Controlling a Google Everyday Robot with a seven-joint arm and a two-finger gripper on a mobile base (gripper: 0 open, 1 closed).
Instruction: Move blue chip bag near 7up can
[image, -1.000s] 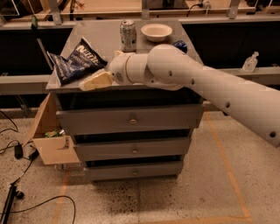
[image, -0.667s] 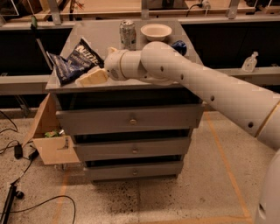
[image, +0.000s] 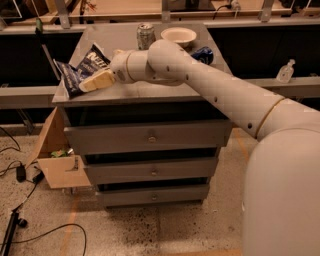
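Note:
The blue chip bag (image: 79, 70), dark navy foil with white lettering, lies crumpled at the front left corner of the grey cabinet top (image: 112, 42). My gripper (image: 95, 80) reaches in from the right and sits against the bag's right side, low over the cabinet top. The 7up can (image: 145, 35), silvery grey, stands upright at the back middle of the top, well apart from the bag. My arm (image: 210, 82) crosses the top from the right and hides part of it.
A white bowl (image: 178, 35) stands right of the 7up can. A blue can (image: 202, 54) lies behind my arm at the right. The cabinet has three drawers (image: 150, 137). An open cardboard box (image: 55, 160) and cables lie on the floor at left.
My gripper has moved left and a little farther back, from beside the bag's lower edge to against the bag. The bag and the cans have not visibly shifted.

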